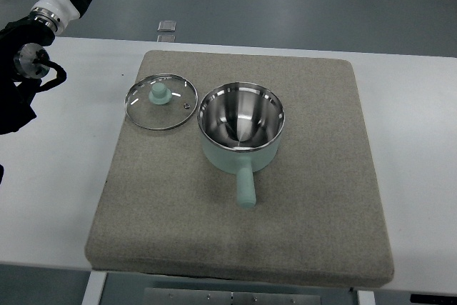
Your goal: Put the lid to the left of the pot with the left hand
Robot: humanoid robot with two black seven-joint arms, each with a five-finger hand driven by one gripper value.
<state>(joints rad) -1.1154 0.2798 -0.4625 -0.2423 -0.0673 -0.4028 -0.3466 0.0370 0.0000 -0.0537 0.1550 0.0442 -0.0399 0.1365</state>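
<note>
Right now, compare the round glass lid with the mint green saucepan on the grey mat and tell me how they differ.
The round glass lid lies flat and see-through, showing the mat beneath; the mint green saucepan stands upright and open, its shiny steel inside empty. The lid carries a small knob on top; the saucepan has a long handle pointing toward the near edge. The lid sits left of the saucepan, their rims close. Both share mint green fittings, metal rims and the grey felt mat.

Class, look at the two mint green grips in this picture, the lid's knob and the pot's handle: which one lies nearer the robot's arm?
The lid's knob. It sits on the glass lid, left of the pot, toward the left arm; the pot's handle points toward the picture's bottom.
</note>
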